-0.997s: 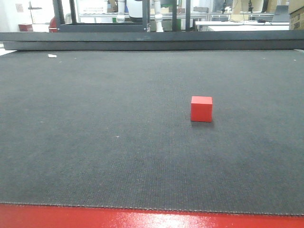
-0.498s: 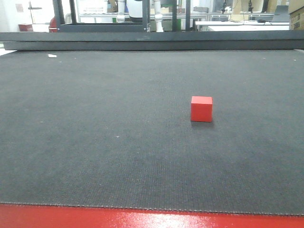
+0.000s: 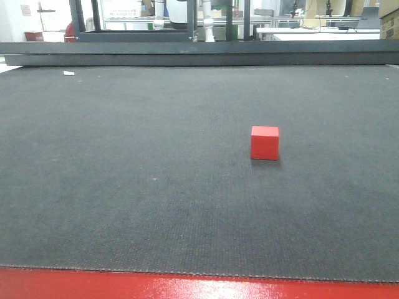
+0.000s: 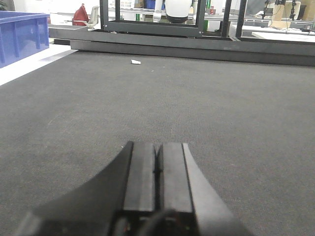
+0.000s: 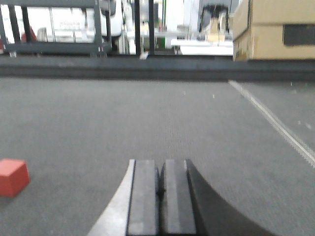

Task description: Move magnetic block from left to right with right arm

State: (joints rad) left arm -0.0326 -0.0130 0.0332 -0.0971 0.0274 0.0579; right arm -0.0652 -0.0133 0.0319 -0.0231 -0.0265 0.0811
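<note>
The magnetic block (image 3: 265, 142), a small plain red cube, rests on the dark grey mat (image 3: 124, 156) a little right of centre in the front view. It also shows at the left edge of the right wrist view, magnetic block (image 5: 12, 177), well to the left of my right gripper (image 5: 161, 164). That gripper is shut, its two pads pressed together with nothing between them. My left gripper (image 4: 157, 147) is likewise shut and empty, high over bare mat. Neither gripper appears in the front view.
A dark raised ledge (image 3: 199, 53) and a metal frame (image 3: 134, 22) bound the mat's far side. A small white scrap (image 3: 68, 73) lies far left. A blue bin (image 4: 22, 34) stands off the mat to the left, tan cardboard boxes (image 5: 275, 27) to the right. A red strip (image 3: 199, 285) runs along the near edge.
</note>
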